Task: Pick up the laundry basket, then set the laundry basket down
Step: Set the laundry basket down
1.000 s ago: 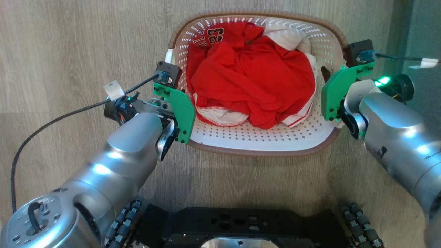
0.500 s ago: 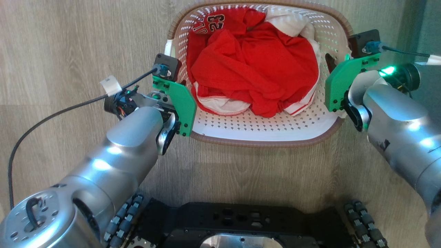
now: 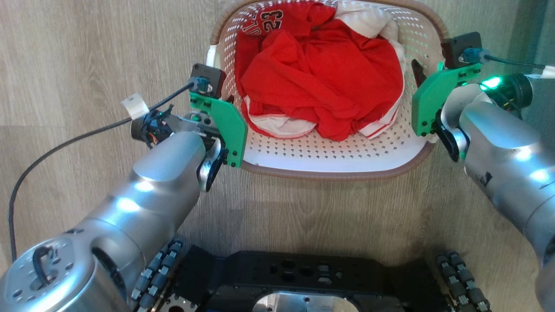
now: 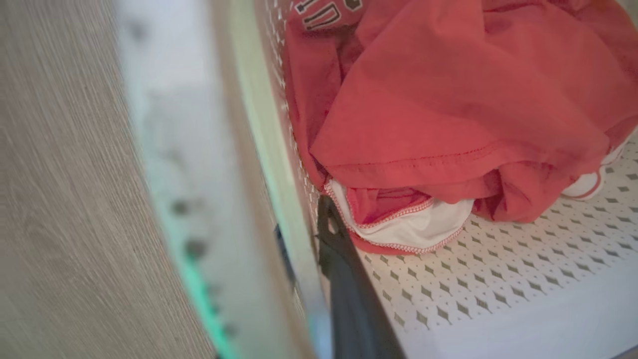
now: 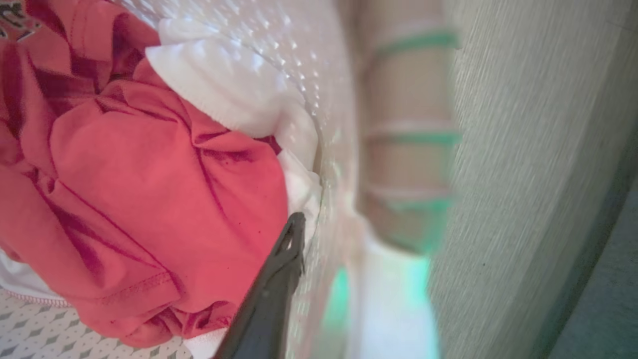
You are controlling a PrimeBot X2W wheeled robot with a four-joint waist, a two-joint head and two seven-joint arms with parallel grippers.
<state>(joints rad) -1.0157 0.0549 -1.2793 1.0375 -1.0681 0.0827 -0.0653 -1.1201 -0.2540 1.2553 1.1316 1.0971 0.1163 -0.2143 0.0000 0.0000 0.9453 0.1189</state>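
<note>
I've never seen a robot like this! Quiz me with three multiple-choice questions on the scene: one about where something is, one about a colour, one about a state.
1. Where does the left gripper hold the laundry basket?
A. at its left side wall
B. at its near rim
C. under its bottom

2. What colour is most of the clothing?
A. blue
B. red
C. black

3. The basket is:
A. empty
B. upside down
C. upright and loaded with clothes

Answers:
1 A: in the left wrist view its fingers straddle that wall, one inside and one outside.
2 B: red cloth covers most of the pile.
3 C: the head view looks down into the open top, with the clothes lying inside.
</note>
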